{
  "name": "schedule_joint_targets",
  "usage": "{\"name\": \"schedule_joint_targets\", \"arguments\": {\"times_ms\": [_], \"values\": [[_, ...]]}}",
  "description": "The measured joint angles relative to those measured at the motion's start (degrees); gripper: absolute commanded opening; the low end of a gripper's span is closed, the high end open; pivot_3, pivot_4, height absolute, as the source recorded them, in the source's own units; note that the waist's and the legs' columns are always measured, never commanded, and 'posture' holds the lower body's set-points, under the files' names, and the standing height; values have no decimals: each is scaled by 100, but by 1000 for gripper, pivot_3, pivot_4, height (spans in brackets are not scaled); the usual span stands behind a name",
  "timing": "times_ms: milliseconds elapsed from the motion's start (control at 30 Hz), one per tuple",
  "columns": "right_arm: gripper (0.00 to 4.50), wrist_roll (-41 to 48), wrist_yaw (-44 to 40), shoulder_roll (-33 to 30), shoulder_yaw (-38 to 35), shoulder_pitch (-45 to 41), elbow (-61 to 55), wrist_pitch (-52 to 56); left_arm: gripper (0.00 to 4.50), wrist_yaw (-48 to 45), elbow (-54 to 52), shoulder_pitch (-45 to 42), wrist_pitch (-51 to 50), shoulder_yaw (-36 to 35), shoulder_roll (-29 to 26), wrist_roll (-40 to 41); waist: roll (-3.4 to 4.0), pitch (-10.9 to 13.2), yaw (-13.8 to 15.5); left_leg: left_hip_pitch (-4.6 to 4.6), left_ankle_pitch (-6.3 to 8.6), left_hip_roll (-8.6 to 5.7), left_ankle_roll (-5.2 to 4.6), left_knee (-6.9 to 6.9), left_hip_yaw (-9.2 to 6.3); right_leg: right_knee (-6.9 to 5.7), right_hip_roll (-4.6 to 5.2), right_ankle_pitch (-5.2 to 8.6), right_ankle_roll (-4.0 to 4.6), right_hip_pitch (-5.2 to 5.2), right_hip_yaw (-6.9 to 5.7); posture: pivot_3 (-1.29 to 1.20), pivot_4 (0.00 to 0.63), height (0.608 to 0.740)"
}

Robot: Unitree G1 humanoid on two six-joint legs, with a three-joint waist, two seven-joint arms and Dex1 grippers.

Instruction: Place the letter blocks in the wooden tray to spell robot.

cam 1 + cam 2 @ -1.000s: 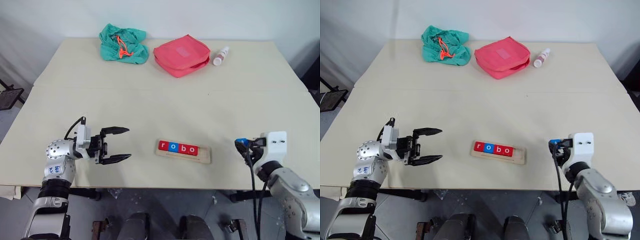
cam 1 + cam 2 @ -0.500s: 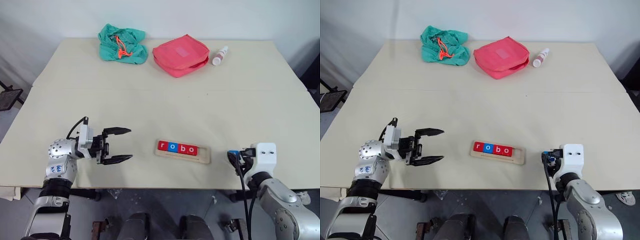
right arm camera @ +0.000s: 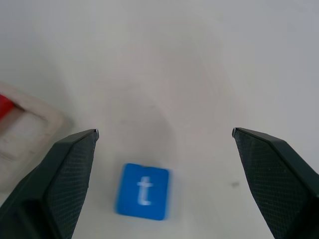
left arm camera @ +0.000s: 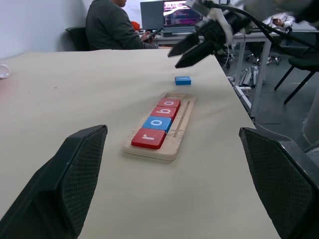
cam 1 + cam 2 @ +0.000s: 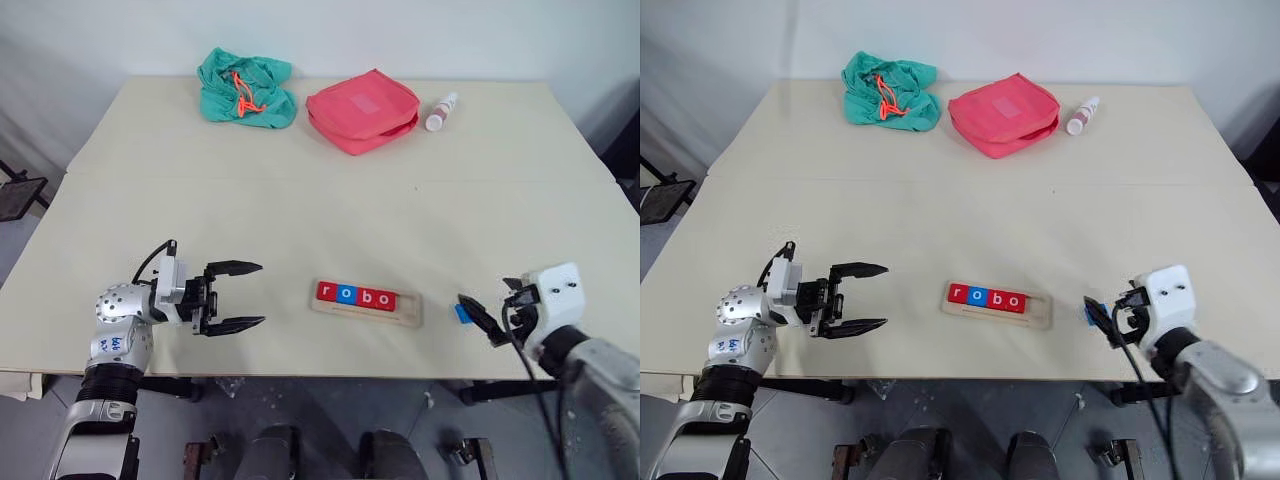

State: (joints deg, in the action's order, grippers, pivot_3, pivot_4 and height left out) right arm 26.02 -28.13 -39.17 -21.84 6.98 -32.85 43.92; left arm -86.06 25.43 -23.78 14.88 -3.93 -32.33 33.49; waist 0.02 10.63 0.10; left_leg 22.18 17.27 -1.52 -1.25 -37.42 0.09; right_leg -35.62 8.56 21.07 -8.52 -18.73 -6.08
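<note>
Meanwhile the blue "t" block (image 3: 143, 191) lies loose on the table beside the wooden tray (image 5: 408, 310) — "robo" seated — beneath the wide-open right gripper (image 3: 164, 149), left gripper (image 5: 233, 296) also open; a careless regrasp could skid it off the table's near edge.

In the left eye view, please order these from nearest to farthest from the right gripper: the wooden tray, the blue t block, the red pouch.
From the right gripper:
1. Blue t block, on the table just beside it.
2. Wooden tray, further toward the table's middle.
3. Red pouch, at the far edge.
</note>
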Motion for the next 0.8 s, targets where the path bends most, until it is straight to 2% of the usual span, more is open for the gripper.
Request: {"name": "schedule_joint_targets", "arguments": {"times_ms": [200,267,433,633,800], "values": [[4493,-32,-2002,-1412,354,-559,1350,-953,4500,2,-142,153,2,-16,16,4,-1,1,-17,0,0,4,-1,-1,15,12,1,0,0,2,-1,0,150,740],[4493,-135,-2502,-1619,538,-783,1742,-1335,4500,3,-242,230,2,-32,13,5,-2,1,-14,0,0,9,0,-2,10,11,-1,0,0,3,-6,0,150,740],[4493,-429,-3423,-1680,1263,-1321,2711,-2111,4500,7,-488,485,-32,-160,-11,10,-3,2,2,4,0,5,-1,-12,7,12,3,0,0,5,-10,0,150,740],[4493,-821,-4450,-1887,1777,-1955,3711,-3045,4500,11,-950,872,-169,-304,-109,42,-2,2,-11,6,1,7,-1,-20,4,18,2,0,0,11,-13,0,150,740],[4493,-1249,-4802,-1914,2070,-2271,4303,-3765,4500,14,-1149,1011,-253,-422,-145,58,-2,2,-2,7,1,7,-1,-23,-1,17,2,0,0,14,-18,0,150,740]]}}
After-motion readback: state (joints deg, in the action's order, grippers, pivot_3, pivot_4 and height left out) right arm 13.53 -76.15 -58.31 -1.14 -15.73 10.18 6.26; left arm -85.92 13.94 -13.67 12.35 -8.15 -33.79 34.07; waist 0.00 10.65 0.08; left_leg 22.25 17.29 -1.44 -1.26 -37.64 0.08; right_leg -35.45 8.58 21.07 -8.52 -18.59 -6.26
